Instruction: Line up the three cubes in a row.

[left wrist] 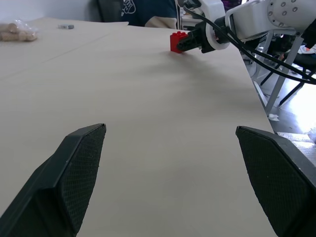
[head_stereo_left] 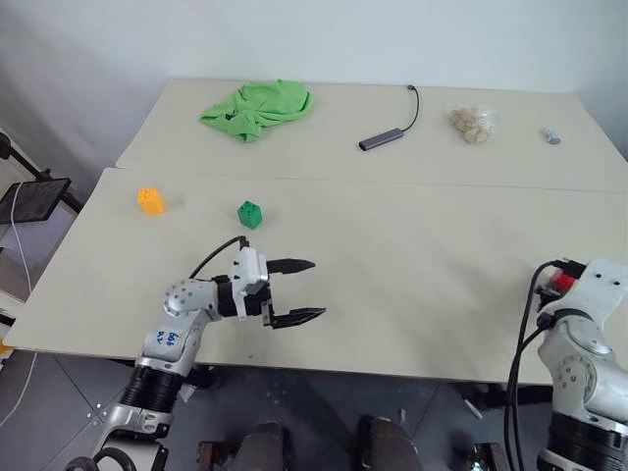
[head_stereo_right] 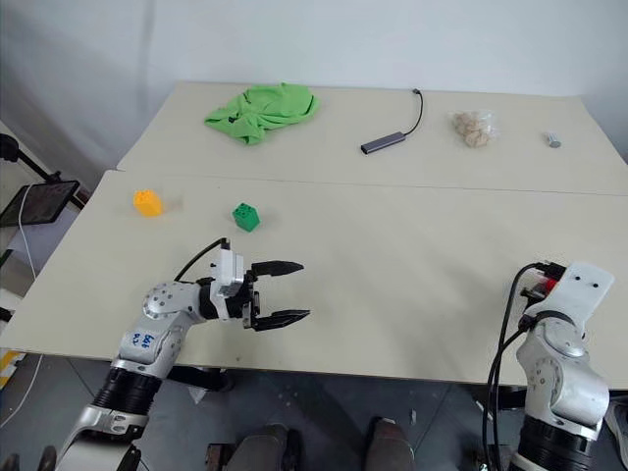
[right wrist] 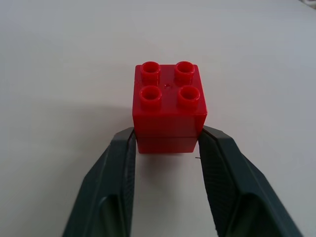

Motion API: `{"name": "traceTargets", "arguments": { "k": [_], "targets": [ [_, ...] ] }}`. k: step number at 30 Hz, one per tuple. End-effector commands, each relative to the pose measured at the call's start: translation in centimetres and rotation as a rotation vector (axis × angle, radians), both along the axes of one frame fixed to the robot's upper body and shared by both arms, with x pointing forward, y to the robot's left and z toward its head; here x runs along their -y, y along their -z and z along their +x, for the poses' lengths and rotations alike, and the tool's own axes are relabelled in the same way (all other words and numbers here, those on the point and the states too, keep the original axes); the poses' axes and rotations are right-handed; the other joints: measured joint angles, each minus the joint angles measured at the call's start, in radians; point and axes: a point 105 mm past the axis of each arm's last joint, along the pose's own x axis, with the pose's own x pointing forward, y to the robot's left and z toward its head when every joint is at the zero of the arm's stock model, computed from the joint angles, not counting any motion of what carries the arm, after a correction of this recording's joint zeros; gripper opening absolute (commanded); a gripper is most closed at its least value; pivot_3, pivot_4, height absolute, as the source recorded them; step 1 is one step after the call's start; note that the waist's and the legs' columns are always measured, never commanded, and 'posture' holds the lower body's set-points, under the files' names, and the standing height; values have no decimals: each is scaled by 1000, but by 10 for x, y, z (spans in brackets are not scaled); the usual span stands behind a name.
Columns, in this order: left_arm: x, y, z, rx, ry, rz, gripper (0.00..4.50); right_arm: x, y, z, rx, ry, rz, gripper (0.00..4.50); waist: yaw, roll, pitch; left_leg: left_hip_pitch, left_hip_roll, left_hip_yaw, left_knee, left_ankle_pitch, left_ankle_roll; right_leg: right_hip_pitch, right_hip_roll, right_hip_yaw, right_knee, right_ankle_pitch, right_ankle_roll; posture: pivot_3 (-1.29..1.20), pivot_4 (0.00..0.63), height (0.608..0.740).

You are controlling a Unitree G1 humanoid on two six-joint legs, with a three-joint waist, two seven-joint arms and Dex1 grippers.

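Observation:
The red cube (right wrist: 169, 106) rests studs-up on the beige table (head_stereo_left: 412, 285) at the near right, and my right gripper (right wrist: 168, 137) is shut on its lower sides. From the left wrist view, the red cube (left wrist: 177, 41) shows in that gripper's black fingers near the table's edge. The green cube (head_stereo_left: 250, 214) and the orange-yellow cube (head_stereo_left: 150, 200) sit apart on the left side. My left gripper (head_stereo_left: 316, 288) hovers open and level near the front edge, pointing right, with nothing between its fingers.
At the back lie a green cloth (head_stereo_left: 258, 108), a grey adapter with cable (head_stereo_left: 381, 139), a clear bag of beige pieces (head_stereo_left: 472, 124) and a small grey object (head_stereo_left: 552, 135). A seam (head_stereo_left: 392, 184) runs across between the two tabletops.

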Motion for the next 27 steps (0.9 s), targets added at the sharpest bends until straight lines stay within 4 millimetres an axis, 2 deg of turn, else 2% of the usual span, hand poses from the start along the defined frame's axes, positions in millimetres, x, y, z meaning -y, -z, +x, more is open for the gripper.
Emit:
{"name": "traceTargets", "arguments": {
  "k": [1, 2, 5, 6, 7, 9, 10, 13, 15, 23, 27],
  "targets": [
    [-12, -1, -1, 23, -50, 8, 4500, -23, -23, 12, 69, -318, -34, 1447, -3, 0, 0, 0, 0, 0, 0, 0, 0, 0, 0, 0, 0, 0, 0, 0, 150, 740],
    [-15, 0, 0, 21, -64, 11, 4500, -32, -27, 15, 81, -410, -32, 1447, -5, 0, 0, 0, 0, 0, 0, 0, 0, 0, 0, 0, 0, 0, 0, 0, 150, 740],
    [-24, 2, -2, 18, -112, 16, 4500, -87, -49, 24, 146, -848, -33, 1447, -21, 0, 0, 0, 0, 0, 0, 0, 1, 0, 0, 0, -1, 0, 0, 0, 150, 740],
    [-26, 2, -2, 18, -120, 17, 4500, -99, -52, 23, 152, -941, -40, 1447, -21, 0, 0, 1, 0, 0, 0, 0, 1, 0, 0, 0, 0, 0, 0, 0, 150, 740],
    [-33, 4, -4, 11, -149, 19, 4500, -134, -54, 19, 122, -1213, -116, 1447, -20, 0, 0, 1, 1, 0, 0, 0, 0, 0, 1, 0, 0, 0, 0, 0, 150, 740],
    [-45, 7, -8, 3, -189, 21, 4500, -174, -44, 3, 23, -1587, -226, 1447, -27, 0, 0, 1, 1, 1, -1, -1, 0, -1, 1, 1, -1, 0, 0, 0, 150, 740],
    [-51, 8, -10, -3, -206, 17, 4500, -184, -35, -4, -51, -1726, -276, 1447, -31, 0, 1, 1, 1, 1, -2, -1, 1, 0, 1, 1, -2, 0, 0, 0, 150, 740],
    [-68, 11, -16, -2, -243, 18, 4500, -190, -20, 1, -163, -1872, -275, 1447, -31, -3, 2, 1, 2, 0, -1, -1, 0, 1, 2, -1, -3, 0, 0, 0, 150, 740],
    [-76, 11, -16, 2, -284, 20, 4500, -198, -21, 9, -142, -1941, -283, 1447, -19, -4, 2, -1, 1, 0, 1, -1, 0, 1, 1, -1, -5, 0, 1, 0, 150, 740],
    [-89, 6, -22, 18, -363, 26, 4500, -211, -11, 39, -151, -2054, -388, 1447, -20, -5, 2, -3, 1, 0, 9, -3, 2, 3, 1, -1, -6, 3, 3, 0, 150, 740],
    [-94, 8, -22, 10, -398, 34, 4500, -214, -9, 41, -167, -2075, -392, 2820, -20, -5, 2, -2, 2, 0, 9, -4, 1, 3, 2, -2, -4, 3, 3, 0, 150, 740]
  ]
}}
